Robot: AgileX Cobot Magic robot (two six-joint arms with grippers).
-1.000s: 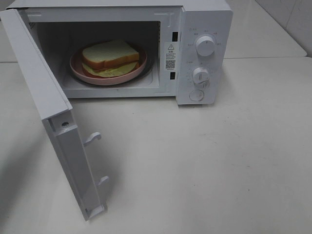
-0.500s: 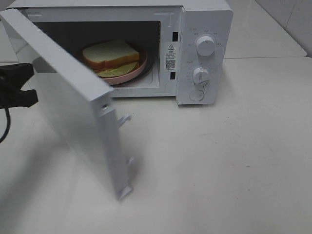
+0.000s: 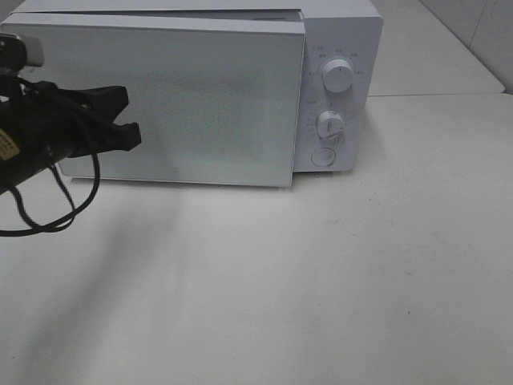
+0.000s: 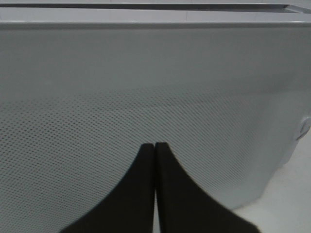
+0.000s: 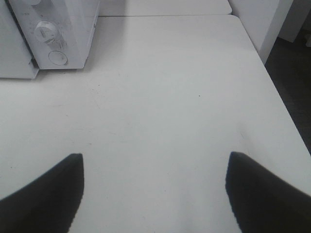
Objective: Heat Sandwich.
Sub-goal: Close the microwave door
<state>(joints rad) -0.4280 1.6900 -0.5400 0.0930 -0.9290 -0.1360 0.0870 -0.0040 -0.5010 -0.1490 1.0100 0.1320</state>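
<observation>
Microwave door (image 3: 172, 100) looks stiff and light, so push its flat panel. Left gripper (image 4: 154, 148) sits at it, jaws closed and empty; right gripper (image 5: 154, 187) jaws spread above the bench (image 5: 170, 97).

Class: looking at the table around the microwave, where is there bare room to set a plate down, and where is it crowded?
Bare table spreads in front of the microwave and to the right of its knobs. It is crowded at the door, where the left gripper sits.
</observation>
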